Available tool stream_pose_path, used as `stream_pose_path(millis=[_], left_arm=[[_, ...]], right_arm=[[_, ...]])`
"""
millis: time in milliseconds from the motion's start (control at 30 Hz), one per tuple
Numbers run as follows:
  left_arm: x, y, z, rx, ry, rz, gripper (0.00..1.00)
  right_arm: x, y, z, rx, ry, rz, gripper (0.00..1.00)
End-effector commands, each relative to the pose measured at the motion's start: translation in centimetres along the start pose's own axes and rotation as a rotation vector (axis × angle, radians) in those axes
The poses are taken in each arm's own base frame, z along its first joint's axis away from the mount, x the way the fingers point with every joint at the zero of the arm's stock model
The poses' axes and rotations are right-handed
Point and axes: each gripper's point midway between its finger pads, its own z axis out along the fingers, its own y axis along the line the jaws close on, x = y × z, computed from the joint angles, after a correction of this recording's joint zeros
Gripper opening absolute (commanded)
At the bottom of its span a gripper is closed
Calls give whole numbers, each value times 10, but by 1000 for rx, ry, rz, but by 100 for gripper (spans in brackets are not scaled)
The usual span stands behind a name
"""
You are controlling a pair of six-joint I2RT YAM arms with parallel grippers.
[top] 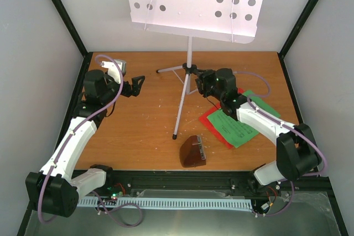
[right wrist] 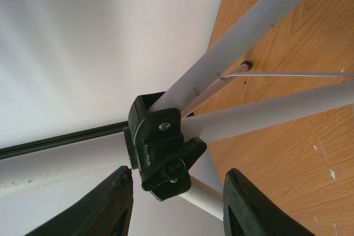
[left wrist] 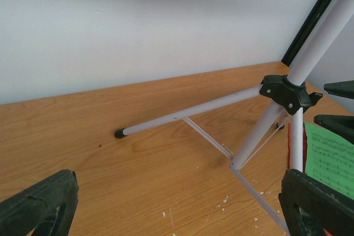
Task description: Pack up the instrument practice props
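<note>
Packing seems to start with the music stand [top: 189, 53], upright on the table [top: 138, 131]: the right gripper [right wrist: 177, 179] has its fingers spread around the black hub [right wrist: 163, 147], the left gripper [top: 138, 85] sits spread-fingered to the stand's left, so closing squarely comes next.

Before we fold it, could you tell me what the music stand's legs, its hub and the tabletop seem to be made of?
Legs: likely white-painted metal tube, smooth and satin. Hub: black moulded plastic, matte, with a screw head. Tabletop: wood or wood-look laminate, visible grain, pale chips.
</note>
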Motion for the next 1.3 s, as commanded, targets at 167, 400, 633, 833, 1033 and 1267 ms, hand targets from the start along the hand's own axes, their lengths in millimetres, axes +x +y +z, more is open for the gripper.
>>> stream_pose_path(millis=[167, 400, 633, 833, 1033, 1267], left_arm=[[-4, -2, 0, 14, -4, -9, 99], [-4, -3, -1, 15, -6, -7, 99], [-4, -3, -1, 16, -7, -8, 100], [-5, -3, -2, 19, -8, -8, 99], [-4, -4, -1, 22, -6, -9, 100], [-4, -4, -1, 23, -5, -10, 99]], right_arm=[[9, 14, 8, -35, 31, -1, 34], [7, 12, 11, -27, 20, 2, 25], [4, 17, 8, -41, -2, 2, 28], [-1, 19, 5, -43, -32, 13, 43], [-2, 13, 9, -25, -35, 30, 38], [-1, 10, 13, -18, -26, 40, 22]])
